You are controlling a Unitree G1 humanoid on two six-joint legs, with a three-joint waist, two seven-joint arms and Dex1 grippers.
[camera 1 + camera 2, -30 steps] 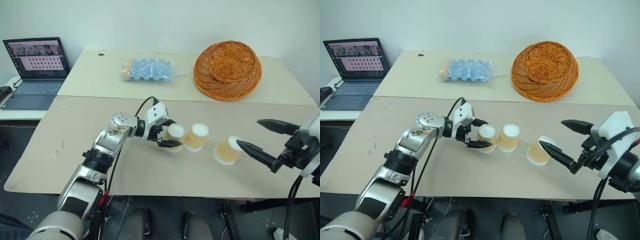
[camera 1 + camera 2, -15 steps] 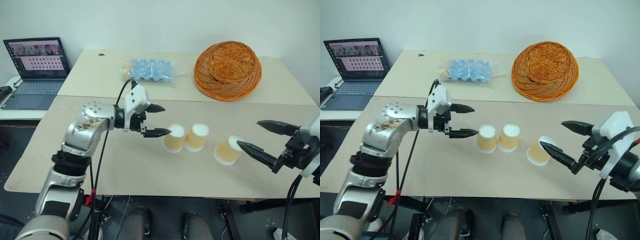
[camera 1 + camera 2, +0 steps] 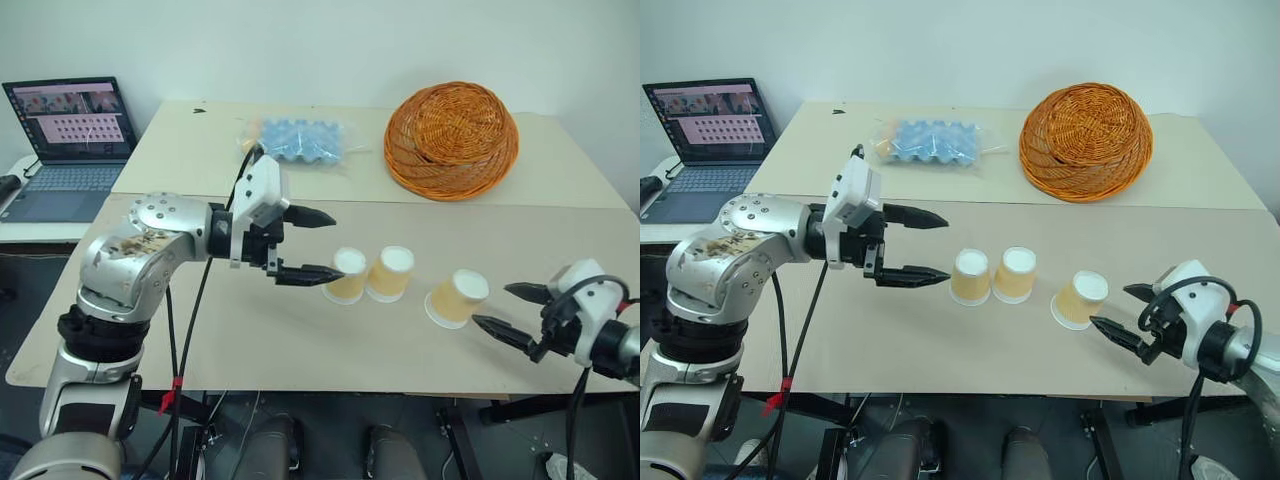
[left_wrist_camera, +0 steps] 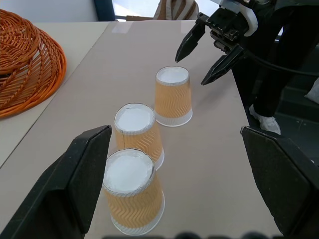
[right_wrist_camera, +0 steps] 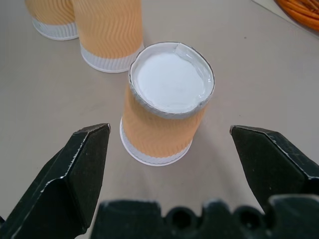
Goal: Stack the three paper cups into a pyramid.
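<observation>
With two of the three paper cups standing upside down and touching each other, left cup and middle cup, the base of the pyramid looks ready; in the judgement of this moment, only the top cup is missing. The third cup stands inverted too, apart from the pair on the side away from the left cup, just in front of the right gripper, whose fingers are spread wide to either side of it and hold nothing. That placement suggests a grasp by the sides before a lift onto the pair. The left gripper hovers just beside the left cup, jaws wide and empty, probably clear of the coming move. Beyond the pair lies bare table up to the wicker basket; the table's near edge runs some way in front of the third cup.
</observation>
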